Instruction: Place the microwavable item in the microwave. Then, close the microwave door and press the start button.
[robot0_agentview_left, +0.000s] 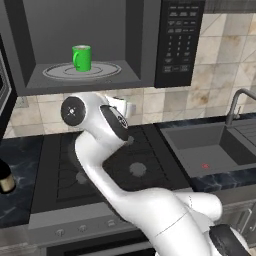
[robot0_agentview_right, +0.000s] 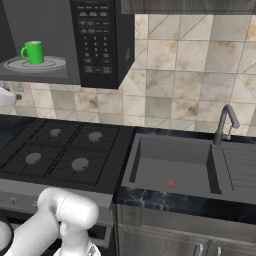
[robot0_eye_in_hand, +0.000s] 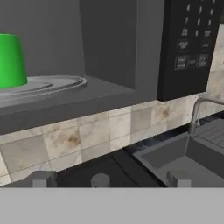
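1. White arm links crowd the foreground of the left base view, rising over the stove (robot0_agentview_left: 100, 165) toward the space under the microwave (robot0_agentview_left: 90, 45). The pincer (robot0_agentview_left: 124, 106) is glimpsed there as a pale block against the tiles, below the open cavity. Up and to its left, the green mug (robot0_agentview_left: 81, 57) is seen standing upright on the glass turntable (robot0_agentview_left: 82, 71), so placing is judged done; the mug is set centrally, presumably so the plate can turn freely. The microwave door (robot0_agentview_left: 4, 80) is seen edge-on, swung out far to the left.

2. In the right base view, the keypad panel (robot0_agentview_right: 95, 42) is found to the right of the cavity, the mug handle turned leftward. The sink (robot0_agentview_right: 172, 165) and faucet (robot0_agentview_right: 225, 122) lie well off to the right.

3. In the hand view, the two finger tips (robot0_eye_in_hand: 41, 179) are shown spread wide with nothing between them. The mug is cropped at upper left, above the pincer. Closing the door is judged the step in hand, which is likely why the pincer is held low and clear of the cavity.
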